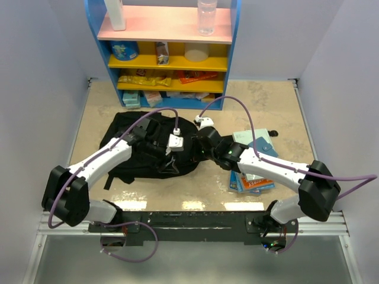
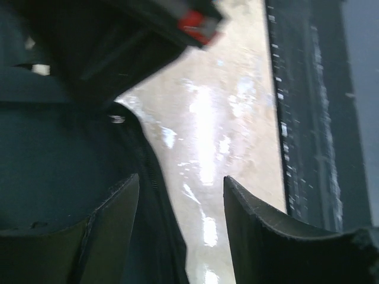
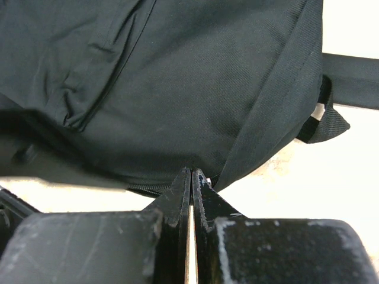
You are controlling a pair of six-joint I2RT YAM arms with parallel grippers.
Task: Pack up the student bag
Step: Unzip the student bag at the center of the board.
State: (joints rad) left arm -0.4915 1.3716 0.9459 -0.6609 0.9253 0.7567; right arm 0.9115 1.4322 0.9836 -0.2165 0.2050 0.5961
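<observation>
The student bag, black and soft, lies flat on the table left of centre. My left gripper hovers over its near right part. In the left wrist view this gripper is open, with the bag's zip edge running up between the fingers and nothing gripped. My right gripper reaches in at the bag's right edge. In the right wrist view its tips are shut tight on the fabric seam of the bag, beside the zip. A black strap trails off to the right.
A stack of books lies on the table under my right arm. A blue and yellow shelf with snacks, a bottle and boxes stands at the back. White walls close both sides. A black rail runs along the near edge.
</observation>
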